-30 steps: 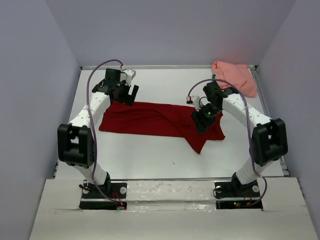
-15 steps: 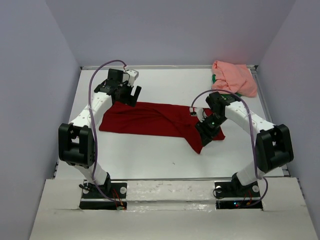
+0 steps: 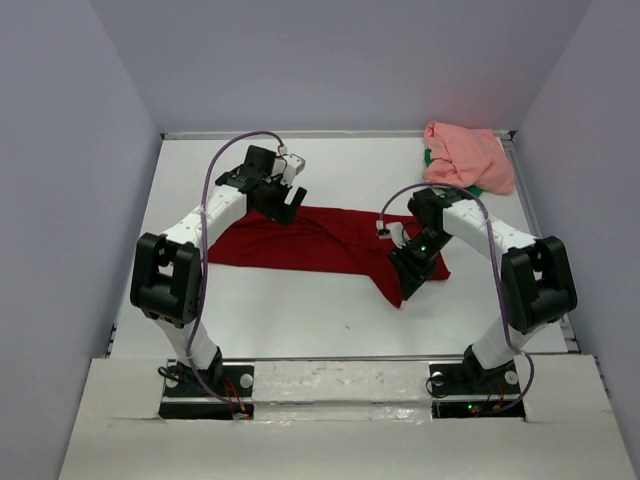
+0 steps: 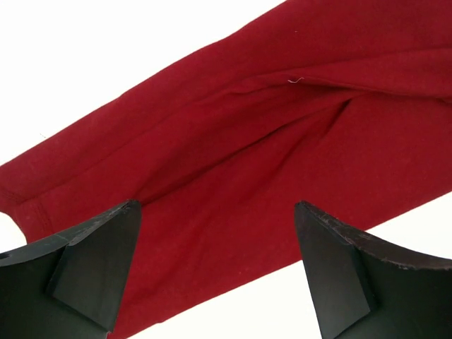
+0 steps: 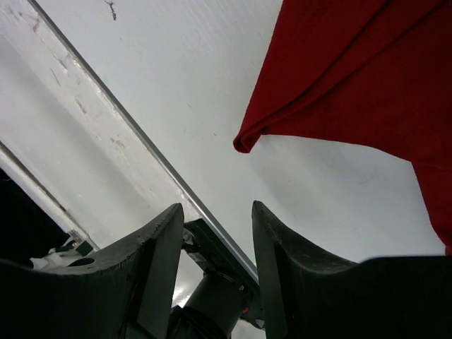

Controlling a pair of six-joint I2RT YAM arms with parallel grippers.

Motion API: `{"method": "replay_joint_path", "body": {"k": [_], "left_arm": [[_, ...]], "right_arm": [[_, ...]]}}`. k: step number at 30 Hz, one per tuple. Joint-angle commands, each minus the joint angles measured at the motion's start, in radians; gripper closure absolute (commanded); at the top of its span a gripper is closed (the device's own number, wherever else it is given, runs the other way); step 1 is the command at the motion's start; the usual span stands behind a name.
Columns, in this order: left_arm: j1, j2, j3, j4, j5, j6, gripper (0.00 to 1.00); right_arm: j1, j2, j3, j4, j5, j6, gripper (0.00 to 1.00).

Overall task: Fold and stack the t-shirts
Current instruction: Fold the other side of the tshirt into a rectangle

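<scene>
From above, the dark red t-shirt (image 3: pixel 310 240) lies spread across the middle of the desk (image 3: pixel 300 300), and the salmon pink t-shirt (image 3: pixel 468 155) is heaped at the far right corner. Left wrist: left jaws spread wide above the red cloth. Right wrist: right jaws half-spread, empty, near its pointed corner. Folding looks barely begun; next, each must pinch an edge.

Two arms at work: the left arm rises from its base, folds at the elbow and stretches forward and inward, wrist tipped so that the left gripper (image 3: pixel 292 203) points down, jaws spread wide. The right arm swings out at the elbow, reaches in toward the middle and curls at the wrist, so that the right gripper (image 3: pixel 406 278) hangs low and aims back toward the bases, jaws parted by a narrower gap.
</scene>
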Motion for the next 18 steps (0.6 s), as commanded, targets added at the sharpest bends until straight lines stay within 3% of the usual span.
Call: {"method": "replay_joint_path", "body": {"k": [1,10,18], "left_arm": [[0.002,-0.031,0.023,-0.001,-0.003,0.010,0.01],[0.036,-0.067,0.006,0.027,-0.029,-0.002,0.01],[0.052,-0.097,-0.010,0.039,-0.030,-0.003,0.01]], "right_arm": [[0.017,0.019,0.024,-0.025,-0.056,-0.010,0.51],[0.081,0.045,-0.019,0.007,-0.050,0.013,0.42],[0.081,0.105,0.000,0.071,0.022,0.071,0.42]]}}
